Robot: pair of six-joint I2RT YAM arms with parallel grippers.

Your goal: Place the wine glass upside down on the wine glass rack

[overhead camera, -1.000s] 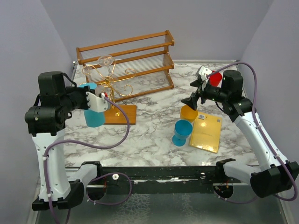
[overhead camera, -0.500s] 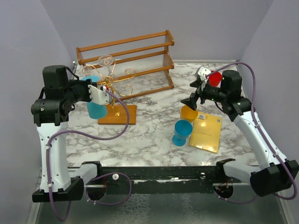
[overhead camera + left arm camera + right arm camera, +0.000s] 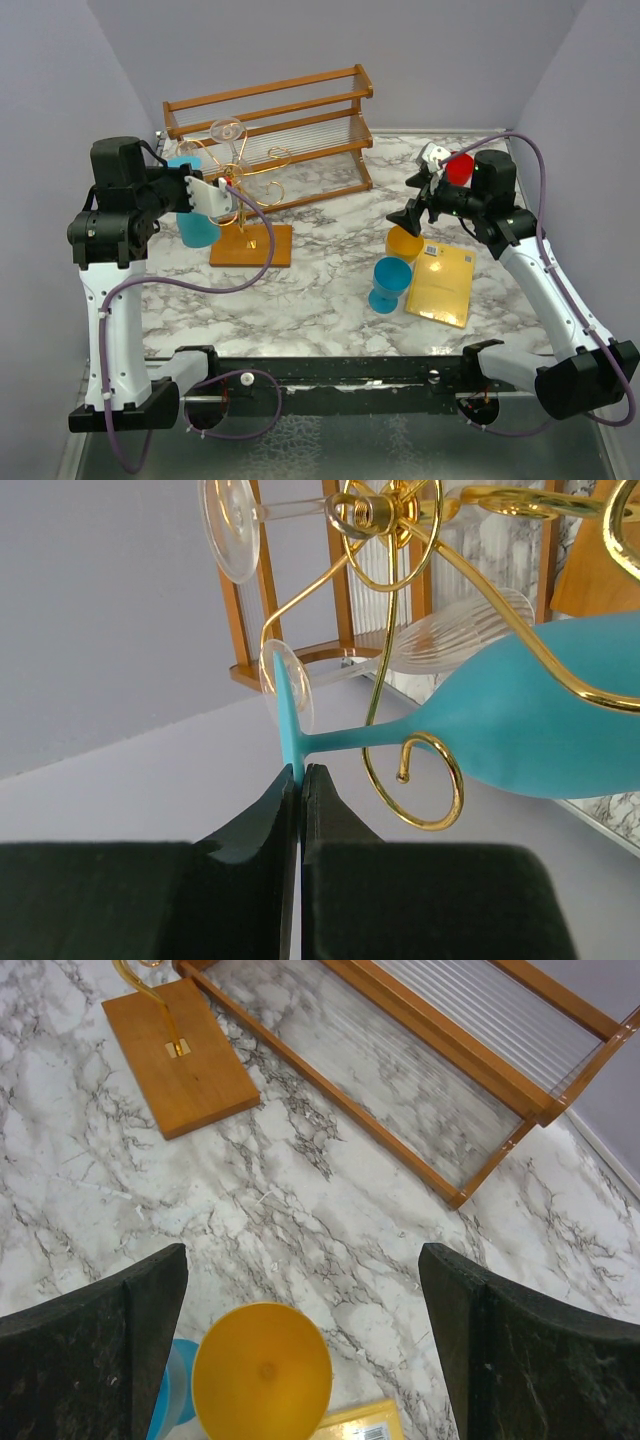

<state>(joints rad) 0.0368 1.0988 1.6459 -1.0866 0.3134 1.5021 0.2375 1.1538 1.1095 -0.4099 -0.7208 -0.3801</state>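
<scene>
My left gripper (image 3: 192,180) is shut on the rim of the foot (image 3: 288,715) of a teal wine glass (image 3: 198,226), held upside down with its bowl hanging low. The glass is against the left side of the wine glass rack (image 3: 236,176), gold wire on an orange-brown wooden base (image 3: 256,246). In the left wrist view the teal stem lies across a gold curl (image 3: 432,780), with the teal bowl (image 3: 540,730) behind another gold arm. Clear glasses (image 3: 462,628) hang on the rack. My right gripper (image 3: 415,212) is open and empty above a yellow cup (image 3: 262,1372).
A two-tier wooden slatted shelf (image 3: 285,112) stands behind the rack. A yellow cup (image 3: 405,243), a blue goblet (image 3: 390,283) and a yellow book (image 3: 441,285) lie at the right. The left wall is close to my left arm.
My left arm has carried the teal glass back and in against the rack's gold arms. The right arm has not moved.
</scene>
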